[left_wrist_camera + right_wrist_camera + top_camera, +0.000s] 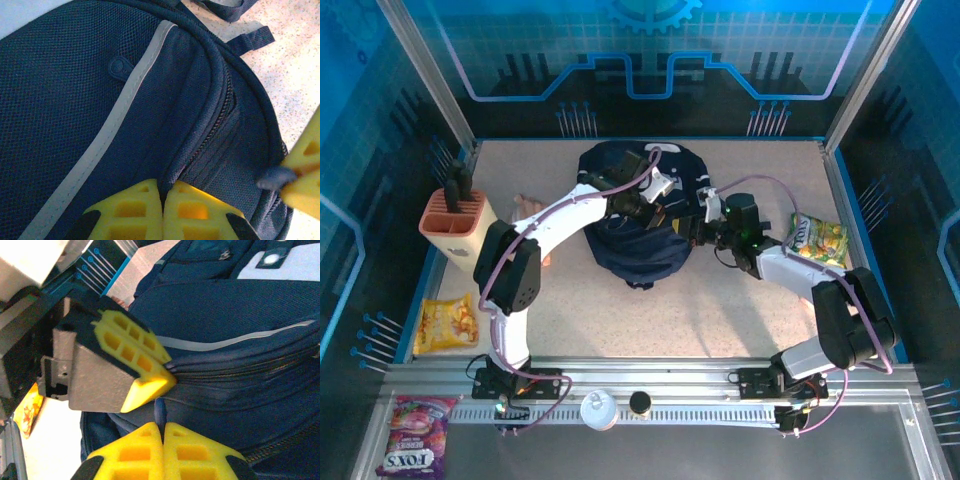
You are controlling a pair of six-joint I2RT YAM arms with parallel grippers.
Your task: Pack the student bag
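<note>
The student bag [642, 250] is lying flat in the middle of the table, and packing has barely started as far as I can tell. The zipper [215, 125] looks closed along the stretch I can see, and the yellow snack pack [445, 325], the green one [818, 240] and the pen holder [455, 225] are all out on the table around it. The left gripper [162, 192] is clamped on a fold of bag fabric right by the zipper and the right gripper [162, 432] is pinched on a small tab [274, 177] just beside it, so I'd guess they're on the opening step, with all the actual loading left to do.
</note>
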